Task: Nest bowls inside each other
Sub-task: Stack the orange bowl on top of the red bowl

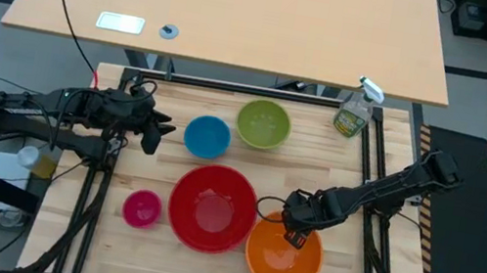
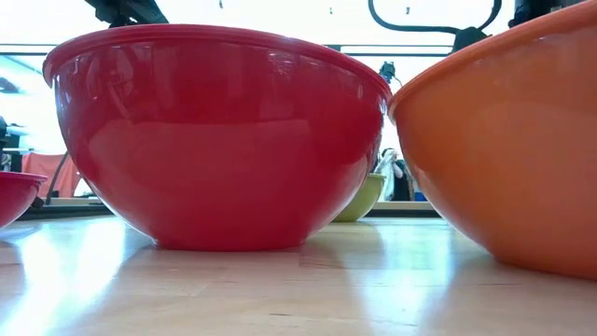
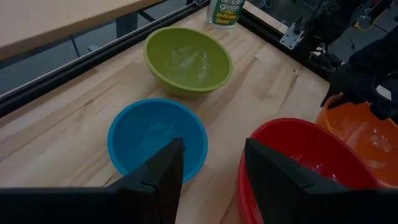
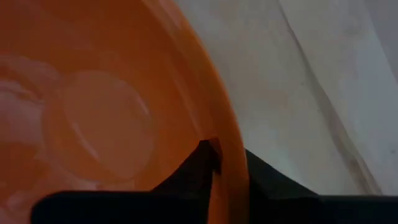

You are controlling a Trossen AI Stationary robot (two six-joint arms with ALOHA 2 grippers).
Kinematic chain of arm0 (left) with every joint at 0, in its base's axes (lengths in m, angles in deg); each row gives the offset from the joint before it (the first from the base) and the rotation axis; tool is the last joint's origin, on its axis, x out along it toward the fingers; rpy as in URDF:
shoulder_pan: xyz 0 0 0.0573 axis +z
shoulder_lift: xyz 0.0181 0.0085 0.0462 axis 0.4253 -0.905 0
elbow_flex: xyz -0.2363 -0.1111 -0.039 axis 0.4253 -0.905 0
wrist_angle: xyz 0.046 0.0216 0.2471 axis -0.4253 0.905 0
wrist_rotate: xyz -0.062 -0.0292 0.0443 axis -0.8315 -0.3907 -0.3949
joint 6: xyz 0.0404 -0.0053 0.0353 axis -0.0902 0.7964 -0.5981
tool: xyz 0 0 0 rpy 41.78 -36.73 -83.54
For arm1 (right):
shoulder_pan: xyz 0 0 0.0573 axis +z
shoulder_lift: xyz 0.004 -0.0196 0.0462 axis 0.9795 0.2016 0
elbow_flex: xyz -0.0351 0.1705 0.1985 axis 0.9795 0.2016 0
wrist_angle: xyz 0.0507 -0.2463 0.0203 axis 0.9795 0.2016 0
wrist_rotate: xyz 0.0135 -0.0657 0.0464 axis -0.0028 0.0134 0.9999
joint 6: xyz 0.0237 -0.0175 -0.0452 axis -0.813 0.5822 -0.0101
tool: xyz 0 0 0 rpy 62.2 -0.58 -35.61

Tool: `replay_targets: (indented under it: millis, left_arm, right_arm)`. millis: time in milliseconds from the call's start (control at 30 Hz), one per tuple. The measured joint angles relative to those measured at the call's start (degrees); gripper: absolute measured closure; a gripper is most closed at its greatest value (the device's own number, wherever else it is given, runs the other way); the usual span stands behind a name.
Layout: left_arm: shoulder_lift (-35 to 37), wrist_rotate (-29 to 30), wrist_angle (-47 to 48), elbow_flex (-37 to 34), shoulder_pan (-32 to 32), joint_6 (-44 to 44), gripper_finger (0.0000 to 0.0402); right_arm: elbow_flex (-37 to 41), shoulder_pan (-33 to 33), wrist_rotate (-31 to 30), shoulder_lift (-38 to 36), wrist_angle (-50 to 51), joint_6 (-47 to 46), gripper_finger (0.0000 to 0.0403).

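Five bowls stand on their bases on the wooden table: red (image 1: 212,208) in the middle, orange (image 1: 283,254) at the near right, pink (image 1: 141,208) at the near left, blue (image 1: 207,136) and lime green (image 1: 262,124) farther back. My right gripper (image 1: 294,234) points down at the orange bowl's far rim and is shut on it. My left gripper (image 3: 211,168) hangs open above the table's left side, beside the blue bowl (image 3: 155,134), with nothing between its fingers. My right gripper has the orange bowl's rim (image 4: 227,155) on the bowl's far side. One finger (image 4: 193,171) is inside the bowl and the other (image 4: 273,177) outside the wall. The fingers come from above, pointing down. The bowl sits upright on the table.
A clear spray bottle (image 1: 357,111) stands at the table's far right corner. The red bowl and the orange bowl (image 2: 504,140) stand almost rim to rim. Bare wood lies between the green bowl and the orange bowl and along the near edge.
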Motion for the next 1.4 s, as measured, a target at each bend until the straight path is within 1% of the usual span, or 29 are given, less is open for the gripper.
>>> replay_targets:
  millis: [100,167,467,667,867,1067,1267,1400]
  left_arm:
    - [0.0,0.0,0.0,0.0,0.0,0.23,0.0228]
    - [0.0,0.0,0.0,0.0,0.0,0.47,0.0228]
    - [0.0,0.01,0.0,0.0,0.0,0.77,0.0228]
    - [0.0,1.61,-0.06,-0.01,-0.02,0.67,0.0228]
    - [0.0,2.05,-1.48,-0.02,-0.02,-0.36,0.0228]
    - [0.0,2.19,-1.57,-0.02,-0.02,-1.47,0.0228]
    - [0.0,2.19,-1.92,-0.02,-0.02,-1.85,0.0228]
    - [0.0,2.19,-1.95,-0.02,-0.02,-1.85,0.0228]
  right_arm:
    - [-0.22,-0.19,1.07,-0.18,-0.53,-0.91,0.038]
    - [-0.21,-0.36,1.67,-0.17,-0.57,-1.1,0.0387]
    - [-0.1,-0.44,3.85,-0.61,-0.2,-1.47,0.0386]
    - [0.21,-0.5,2.55,-3.83,1.08,-1.3,0.0387]
    - [0.27,-0.57,3.14,-6.24,2.71,-1.28,0.0387]
    - [0.26,-0.57,7.85,-9.87,2.04,0.2,0.0387]
    - [0.19,-0.81,7.66,-13.81,0.35,-0.32,0.0387]
    - [0.14,-2.92,7.72,-15.49,-3.75,-1.97,0.0387]
